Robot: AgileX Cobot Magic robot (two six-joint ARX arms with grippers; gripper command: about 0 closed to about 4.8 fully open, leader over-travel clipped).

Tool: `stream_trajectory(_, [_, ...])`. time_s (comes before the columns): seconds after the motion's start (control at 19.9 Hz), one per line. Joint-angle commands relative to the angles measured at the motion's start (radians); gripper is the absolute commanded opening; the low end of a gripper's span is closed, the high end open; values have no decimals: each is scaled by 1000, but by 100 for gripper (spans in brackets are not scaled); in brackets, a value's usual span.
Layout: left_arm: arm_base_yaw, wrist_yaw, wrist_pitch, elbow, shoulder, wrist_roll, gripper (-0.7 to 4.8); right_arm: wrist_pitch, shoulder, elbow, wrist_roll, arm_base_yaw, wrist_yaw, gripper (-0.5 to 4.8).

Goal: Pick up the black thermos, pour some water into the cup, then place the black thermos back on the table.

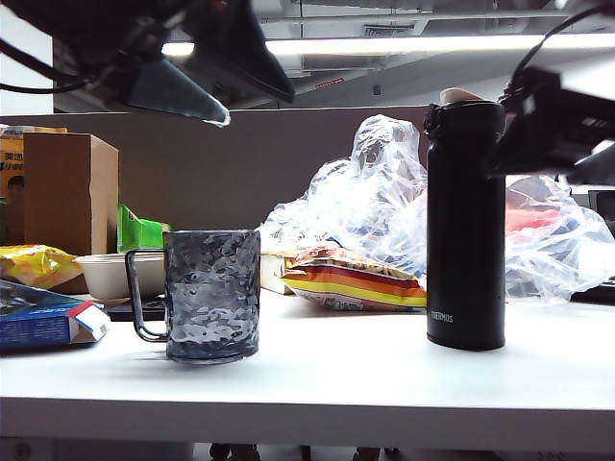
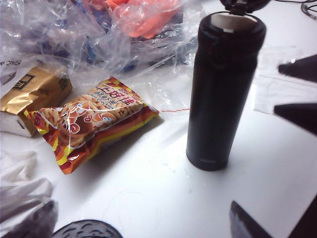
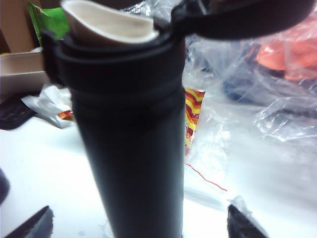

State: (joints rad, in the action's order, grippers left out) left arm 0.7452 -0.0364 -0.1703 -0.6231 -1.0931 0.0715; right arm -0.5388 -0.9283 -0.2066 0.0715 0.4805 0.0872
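Note:
The black thermos (image 1: pixel 466 230) stands upright on the white table (image 1: pixel 365 384), right of centre, with its flip lid open and a pale spout showing. The smoky dimpled cup (image 1: pixel 211 293) stands to its left, handle pointing left. My right gripper (image 1: pixel 524 134) is open at the thermos's upper right. In the right wrist view the thermos (image 3: pixel 133 148) fills the gap of the right gripper (image 3: pixel 138 218), and neither finger touches it. My left gripper (image 1: pixel 240 96) hangs open high above the cup. In its wrist view, the left gripper (image 2: pixel 141 215) has the cup's rim (image 2: pixel 86 229) just below it and the thermos (image 2: pixel 223 89) beyond.
A striped snack bag (image 1: pixel 356 283) and crumpled clear plastic bags (image 1: pixel 384 192) lie behind, between cup and thermos. At the back left are a cardboard box (image 1: pixel 62 192), a beige bowl (image 1: pixel 110 274), a yellow bag (image 1: pixel 34 264) and a blue box (image 1: pixel 43 322).

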Motion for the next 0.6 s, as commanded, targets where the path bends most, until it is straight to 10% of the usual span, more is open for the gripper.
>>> stream_trajectory(0.05, [0, -1, -10, -35, -34, 5, 479, -197, -160, -4, 4, 1, 18, 479])
stream_trajectory(0.6, [0, -2, -2, -37, -44, 8, 479, -562, -504, -22, 4, 1, 27, 479])
